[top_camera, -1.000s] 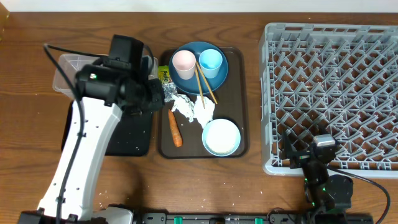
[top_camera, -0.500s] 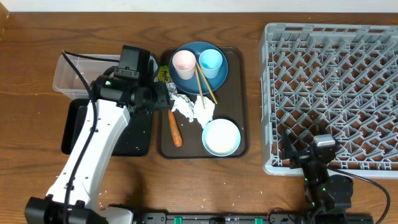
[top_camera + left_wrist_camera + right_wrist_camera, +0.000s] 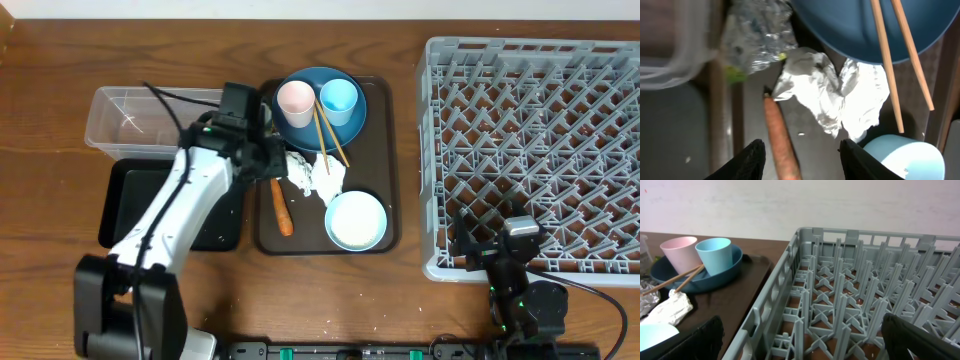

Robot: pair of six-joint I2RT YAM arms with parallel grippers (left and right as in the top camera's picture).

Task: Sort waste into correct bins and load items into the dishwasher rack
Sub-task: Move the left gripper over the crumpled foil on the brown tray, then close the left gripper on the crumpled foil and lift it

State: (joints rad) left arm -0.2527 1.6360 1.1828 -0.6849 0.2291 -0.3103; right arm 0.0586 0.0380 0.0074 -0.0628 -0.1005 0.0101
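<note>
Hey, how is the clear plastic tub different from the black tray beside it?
The clear tub is see-through; the black tray is opaque. The clear tub has taller walls; the black tray is shallow. The tub sits farther from the robot's base, the tray nearer. Both are rectangular, similar in footprint, and lie left of the brown serving tray.

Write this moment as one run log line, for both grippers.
left gripper: open, empty, over small orange carrot on brown tray | right gripper: open, empty, at front edge of dishwasher rack
</note>
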